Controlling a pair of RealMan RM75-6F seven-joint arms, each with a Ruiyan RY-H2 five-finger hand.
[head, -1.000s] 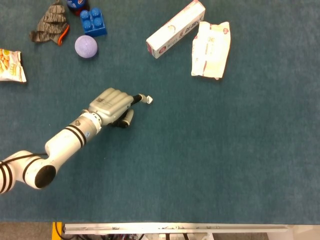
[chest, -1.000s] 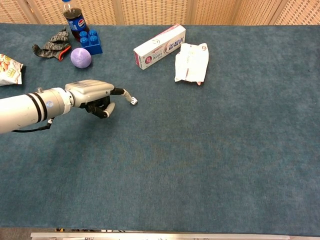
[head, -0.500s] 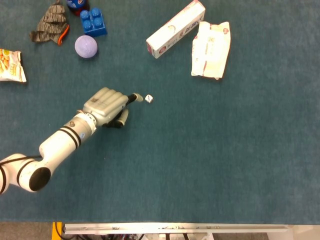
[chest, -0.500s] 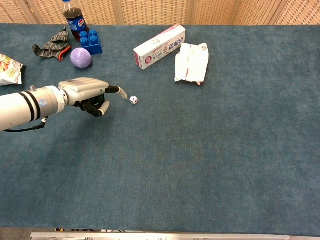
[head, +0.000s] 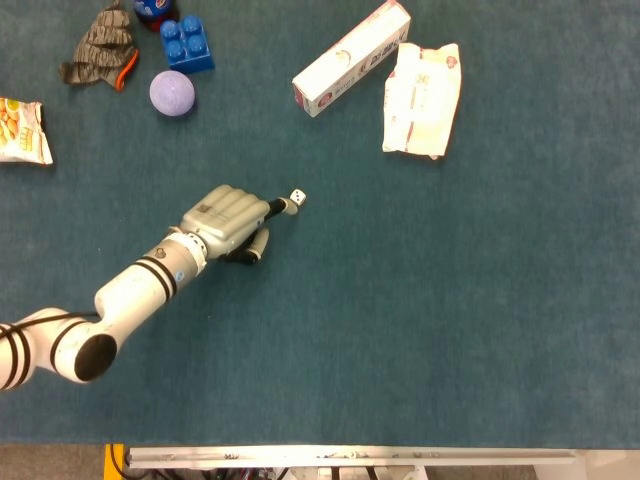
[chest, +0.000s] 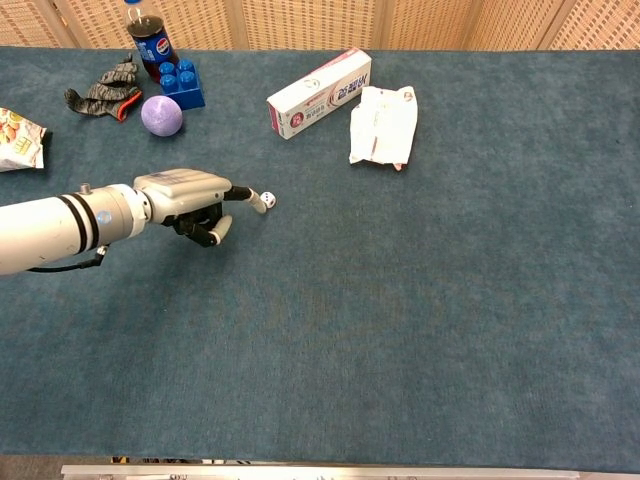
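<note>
The small white die (head: 297, 198) lies on the blue table (head: 450, 300) right at the outstretched fingertip of the left hand (head: 228, 218), apparently touching it. That hand grips nothing, its other fingers curled under the palm.

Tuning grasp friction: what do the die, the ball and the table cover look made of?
Die: hard, smooth plastic by the look; crisp white faces with dark pips. Ball: matte lilac, no glare, maybe foam or rubber. Table cover: teal fabric, felt or carpet-like; fine fuzzy weave, no shine.

Blue-carpeted table (chest: 450, 330) — wicker screen (chest: 300, 20) behind
</note>
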